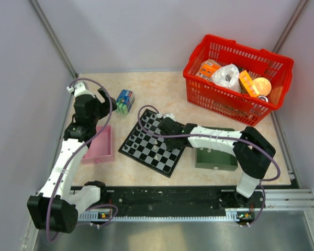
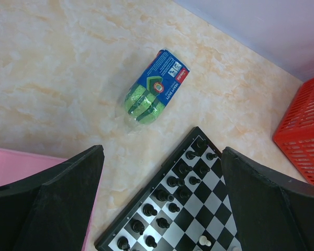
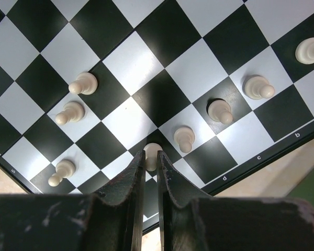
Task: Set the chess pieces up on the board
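Note:
The board (image 1: 146, 152) lies at an angle in the middle of the table. My right gripper (image 1: 165, 124) is low over its right side. In the right wrist view it (image 3: 150, 159) is shut on a pale piece (image 3: 152, 150) standing near the board's edge (image 3: 261, 157). Several other pale pieces (image 3: 184, 137) stand on squares around it. My left gripper (image 1: 102, 99) is open and empty above the table, left of the board. In the left wrist view it (image 2: 161, 157) looks down on two rows of dark pieces (image 2: 172, 182) along the board's edge (image 2: 146, 206).
A blue-and-green sponge pack (image 1: 125, 101) (image 2: 152, 86) lies just beyond the board. A pink tray (image 1: 102, 146) (image 2: 10, 167) is left of the board, and a green tray (image 1: 215, 157) lies under the right arm. A red basket (image 1: 199, 89) of goods stands at the back right.

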